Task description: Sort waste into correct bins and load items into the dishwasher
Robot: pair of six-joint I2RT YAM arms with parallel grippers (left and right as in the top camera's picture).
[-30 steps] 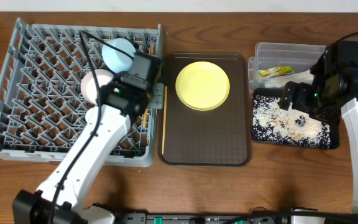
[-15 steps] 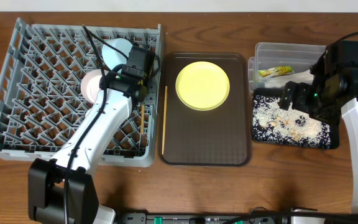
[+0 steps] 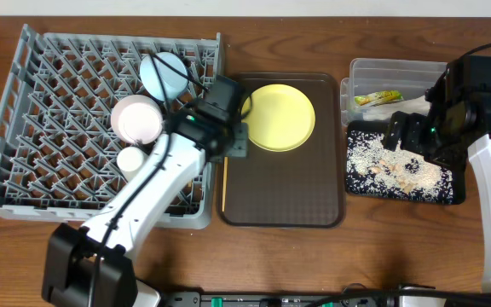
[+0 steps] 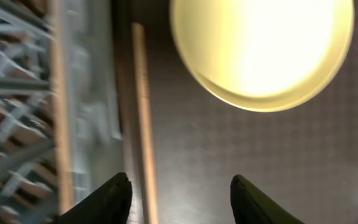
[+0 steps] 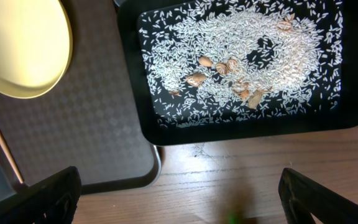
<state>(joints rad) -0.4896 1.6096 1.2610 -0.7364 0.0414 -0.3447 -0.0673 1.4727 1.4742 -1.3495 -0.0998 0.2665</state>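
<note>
The jaws of the left arm [image 3: 147, 192] are spread apart and empty, and a thin wooden chopstick [image 4: 143, 124] lies just under them, near one side, its long way running straight ahead along the edge of the brown serving tray [image 4: 229, 162] beside the grey dish rack [image 3: 41, 111]. Past it sits the yellow plate [image 4: 263, 43]. The right arm [image 3: 488, 170] is far off over the black tray [image 5: 241, 130] of rice [image 5: 241, 37], jaws wide apart and empty, so the left arm looks best for this pick.

In the left wrist view, blurred across the dish rack [image 4: 17, 93], cut off at the yellow plate's [image 4: 263, 50] top and the chopstick's [image 4: 143, 124] lower end. Overhead, hidden under the left arm [image 3: 143, 196]: the chopstick's upper part, a sliver of plate rim.
</note>
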